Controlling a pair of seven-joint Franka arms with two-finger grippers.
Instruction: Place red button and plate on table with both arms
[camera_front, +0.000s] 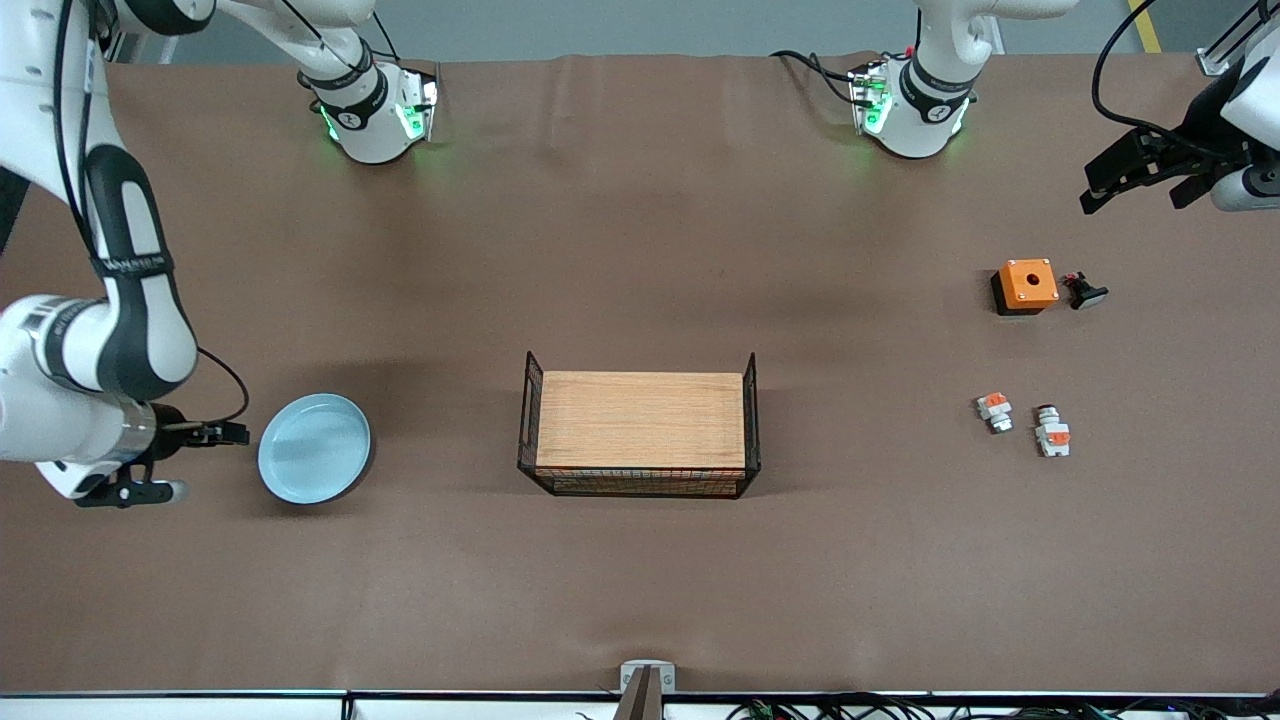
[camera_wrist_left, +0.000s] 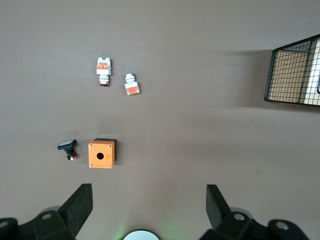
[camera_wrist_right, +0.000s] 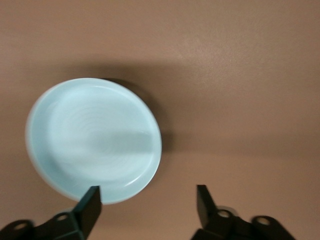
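The pale-blue plate (camera_front: 315, 447) lies on the brown table (camera_front: 640, 250) toward the right arm's end; it also shows in the right wrist view (camera_wrist_right: 92, 140). My right gripper (camera_front: 197, 462) (camera_wrist_right: 148, 190) is open and empty, well above the plate's rim. The red button (camera_front: 1050, 432) (camera_wrist_left: 103, 70) lies on the table toward the left arm's end, its dark cap pointing toward the robots. My left gripper (camera_front: 1135, 195) (camera_wrist_left: 148, 189) is open and empty, up over the table's end, well apart from the button.
A shorter white-and-orange block (camera_front: 994, 410) (camera_wrist_left: 132, 85) lies beside the red button. An orange box with a hole (camera_front: 1025, 285) (camera_wrist_left: 102, 153) and a small black part (camera_front: 1085, 292) lie farther from the front camera. A wooden board with black wire sides (camera_front: 640, 425) sits mid-table.
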